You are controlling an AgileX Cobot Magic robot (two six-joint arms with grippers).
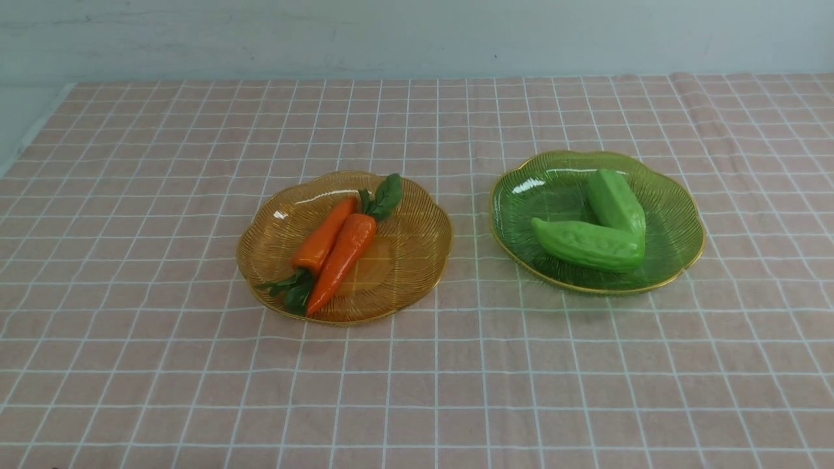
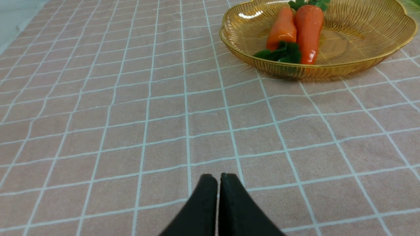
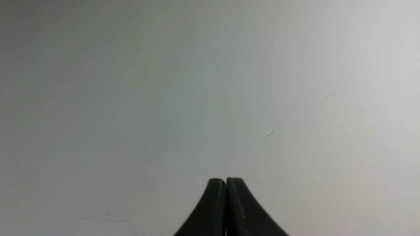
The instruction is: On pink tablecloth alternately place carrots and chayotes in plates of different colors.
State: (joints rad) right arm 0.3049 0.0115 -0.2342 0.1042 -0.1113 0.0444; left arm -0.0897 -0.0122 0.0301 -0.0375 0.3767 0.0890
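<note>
The pink tablecloth [image 1: 417,365] covers the whole table. On it the amber plate [image 1: 417,260] holds the 2 carrots [image 1: 342,254], lying side by side and touching; the green plate [image 1: 671,215] holds the 2 chayotes [image 1: 589,244]. I judge the sorting is done. My left claw [image 2: 219,178] and right claw [image 3: 225,182] are both pressed together, pinching nothing. The best now is to keep away from the plates.

Neither arm shows up in the front view at all. The left gripper [image 2: 219,177] has its black jaws pressed together, nothing between them, hanging low over the cloth. Right gripper [image 3: 225,180] is the same deal: jaws closed tight and empty, facing a plain pale surface.
</note>
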